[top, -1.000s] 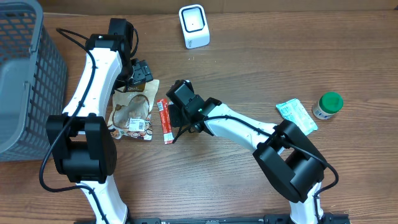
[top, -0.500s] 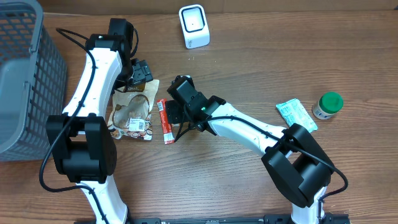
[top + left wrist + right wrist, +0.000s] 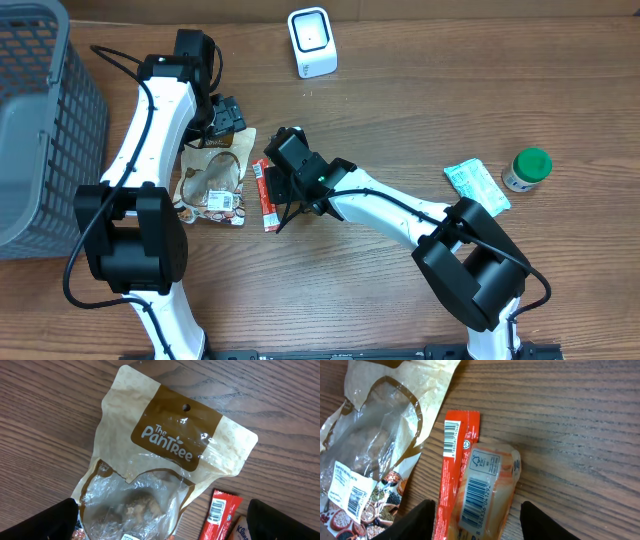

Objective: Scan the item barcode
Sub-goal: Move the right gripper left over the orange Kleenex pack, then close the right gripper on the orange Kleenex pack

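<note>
Wooden table (image 3: 570, 410), barcoded packet (image 3: 485, 487) between right gripper (image 3: 479, 512) jaws

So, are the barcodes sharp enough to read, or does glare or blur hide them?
Right wrist view: barcodes on the red bar and the small packet are sharp, without glare; the fingers at the bottom edge are dark and blurred. Left wrist view: glare patches on the glossy pouch, its print legible. Overhead view: even light, barcodes too small to read.

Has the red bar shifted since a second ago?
No. The red bar still lies at the same spot and angle, beside the brown pouch and below the white scanner in the overhead view.
</note>
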`<state>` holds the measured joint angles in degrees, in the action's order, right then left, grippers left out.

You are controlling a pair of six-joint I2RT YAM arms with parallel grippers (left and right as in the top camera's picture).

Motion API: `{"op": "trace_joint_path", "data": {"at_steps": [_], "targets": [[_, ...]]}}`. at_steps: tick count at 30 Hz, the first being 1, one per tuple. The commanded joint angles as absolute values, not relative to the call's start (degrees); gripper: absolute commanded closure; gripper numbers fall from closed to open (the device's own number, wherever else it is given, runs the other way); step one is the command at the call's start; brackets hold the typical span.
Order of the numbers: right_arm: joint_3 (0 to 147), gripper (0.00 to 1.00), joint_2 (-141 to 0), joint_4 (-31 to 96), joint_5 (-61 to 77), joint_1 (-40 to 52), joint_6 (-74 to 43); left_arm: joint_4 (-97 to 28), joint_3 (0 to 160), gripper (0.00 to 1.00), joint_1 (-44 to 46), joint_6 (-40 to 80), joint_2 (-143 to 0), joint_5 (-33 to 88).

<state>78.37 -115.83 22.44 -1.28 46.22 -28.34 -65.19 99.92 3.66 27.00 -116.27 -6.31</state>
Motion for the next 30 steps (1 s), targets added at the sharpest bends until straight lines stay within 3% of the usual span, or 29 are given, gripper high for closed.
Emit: {"op": "trace_joint_path", "data": {"at_steps": [1, 8, 14, 21, 25, 30], "targets": [[78.74, 0.45, -116.16, 22.15, -1.19, 46.39, -28.27, -65.34, 101.19, 0.01, 3.77, 27.03, -116.79, -7.03], [78.72, 0.51, -117.14, 21.96, -1.19, 46.5, -28.29, -65.32, 101.19, 0.0, 3.79, 27.05, -116.79, -7.01], [78.72, 0.66, -117.14, 22.46, -1.45, 46.44, -28.27, -65.34, 101.19, 0.0, 3.77, 27.05, -116.79, -7.03], [78.74, 0.69, -116.92, 23.27, -1.39, 45.5, -28.27, -65.34, 101.19, 0.0, 3.77, 27.05, -116.79, -7.01], [78.74, 0.8, -115.28, 24.6, -1.17, 43.88, -28.29, -65.34, 101.19, 0.0, 3.77, 27.03, -116.79, -7.01], [78.76, 0.8, -113.14, 27.18, -1.21, 42.5, -27.33, -65.34, 101.19, 0.01, 3.77, 27.03, -116.79, -7.01]]}}
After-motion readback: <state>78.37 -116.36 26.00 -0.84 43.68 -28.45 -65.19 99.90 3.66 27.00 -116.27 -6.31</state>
